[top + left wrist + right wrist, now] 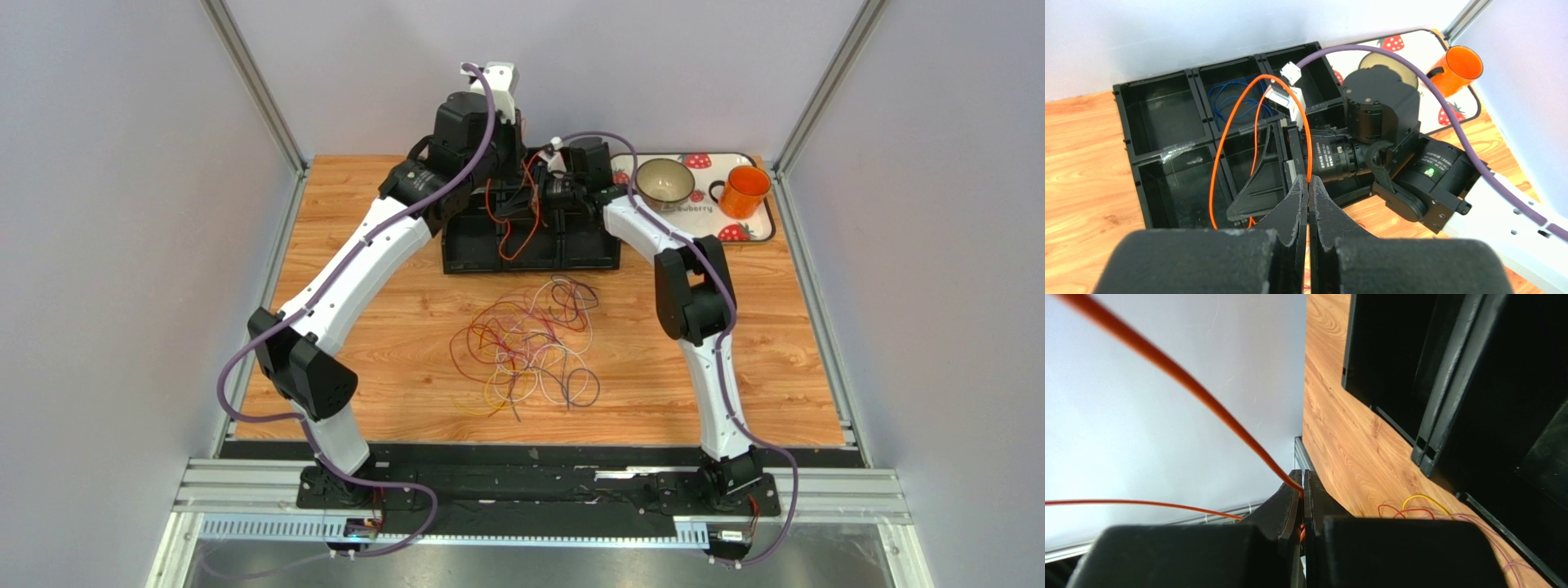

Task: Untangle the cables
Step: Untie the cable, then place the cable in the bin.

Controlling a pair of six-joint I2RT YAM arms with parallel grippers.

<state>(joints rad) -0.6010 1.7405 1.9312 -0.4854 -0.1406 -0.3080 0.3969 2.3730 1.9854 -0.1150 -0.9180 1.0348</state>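
On the far side of the one worktop (368, 355), the left arm (350, 276) and the right arm (693, 294) are reaching over the single black compartment tray (472, 255), and the job is looking, by my judgement, only just begun. One tangle of cables (534, 343) is lying mid-worktop, right in front of the tray, with purple, red, yellow and pale strands crossing too closely for me to be counting them. One strawberry mat (767, 221) is sitting to the tray's right, carrying one bowl (665, 181) and one orange mug (743, 191). One blue cable (1235, 101) is lying coiled in the middle far compartment, so that one seems sorted. One orange cable (1222, 144) is hanging in a loop above the tray, free of the heap but not yet put down. The left claw (1309, 199) and the right claw (1303, 485) are both clenching that orange cable, each pinching it between closed fingertips.
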